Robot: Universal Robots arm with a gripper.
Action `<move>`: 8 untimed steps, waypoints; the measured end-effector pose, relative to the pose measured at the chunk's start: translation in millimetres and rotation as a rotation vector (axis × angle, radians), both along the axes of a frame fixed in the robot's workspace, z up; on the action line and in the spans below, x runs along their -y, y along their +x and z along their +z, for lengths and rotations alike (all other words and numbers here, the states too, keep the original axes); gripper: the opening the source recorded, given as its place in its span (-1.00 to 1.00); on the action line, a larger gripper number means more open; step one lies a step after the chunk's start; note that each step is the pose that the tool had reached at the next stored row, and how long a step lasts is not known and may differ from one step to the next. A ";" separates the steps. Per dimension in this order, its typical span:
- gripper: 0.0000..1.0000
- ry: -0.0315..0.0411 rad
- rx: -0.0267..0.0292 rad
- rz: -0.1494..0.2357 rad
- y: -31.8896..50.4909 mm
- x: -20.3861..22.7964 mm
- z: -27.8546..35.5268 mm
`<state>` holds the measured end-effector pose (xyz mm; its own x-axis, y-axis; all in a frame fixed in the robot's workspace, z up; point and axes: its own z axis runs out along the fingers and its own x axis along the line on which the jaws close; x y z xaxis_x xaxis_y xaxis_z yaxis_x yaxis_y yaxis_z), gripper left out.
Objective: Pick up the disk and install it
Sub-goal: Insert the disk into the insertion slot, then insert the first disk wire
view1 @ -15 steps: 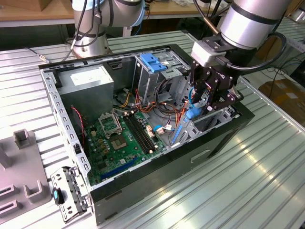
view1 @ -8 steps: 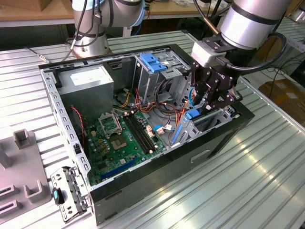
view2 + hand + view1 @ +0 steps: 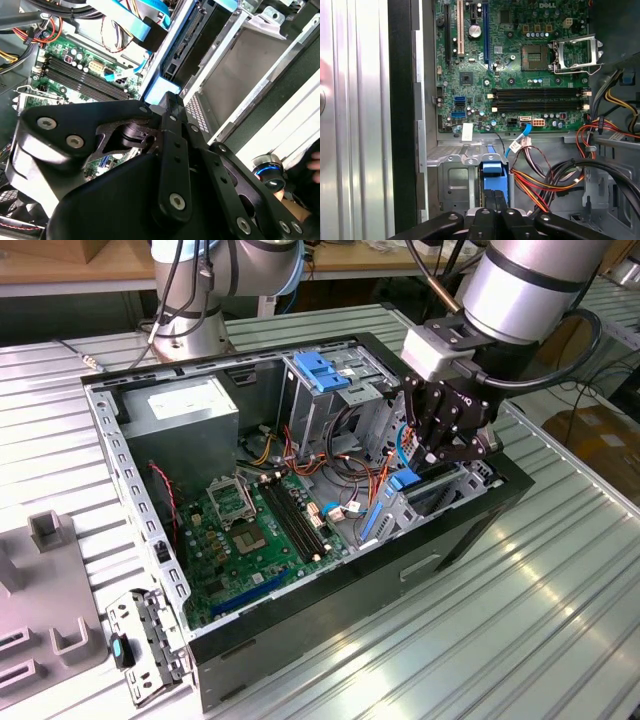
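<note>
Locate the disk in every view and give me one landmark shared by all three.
Exterior view: the disk, blue rail end showing, sits in the drive bay toward the exterior view's right, under the gripper.
Second wrist view: edge-on, blue rail along the drive bay, beyond the gripper.
First wrist view: blue end between drive bay and cable bundle.
Shared landmark: the motherboard's black memory slots.

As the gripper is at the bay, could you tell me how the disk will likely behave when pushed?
The disk looks like a rigid slab, so it should not flex. Its blue rails sit in the bay, so it will probably slide straight, perhaps binding if tilted. Its exposed connector edge seems fragile.
</note>
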<state>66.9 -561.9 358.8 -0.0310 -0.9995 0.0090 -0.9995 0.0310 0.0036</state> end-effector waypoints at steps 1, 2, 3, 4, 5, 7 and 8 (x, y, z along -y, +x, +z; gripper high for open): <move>-0.79 0.0000 0.0000 0.000 0.0 0.0 0.0; -0.79 -0.0001 0.0000 0.000 0.0 0.1 0.0; -0.79 0.0000 0.0000 0.000 0.0 0.5 -0.3; -0.79 0.0000 0.0000 0.000 0.0 0.9 -0.5; -0.79 0.0000 0.0000 0.000 0.0 1.0 -0.6; -0.79 0.0000 0.0000 0.000 0.0 1.1 -0.6; -0.79 0.0000 0.0000 0.000 0.0 1.1 -0.6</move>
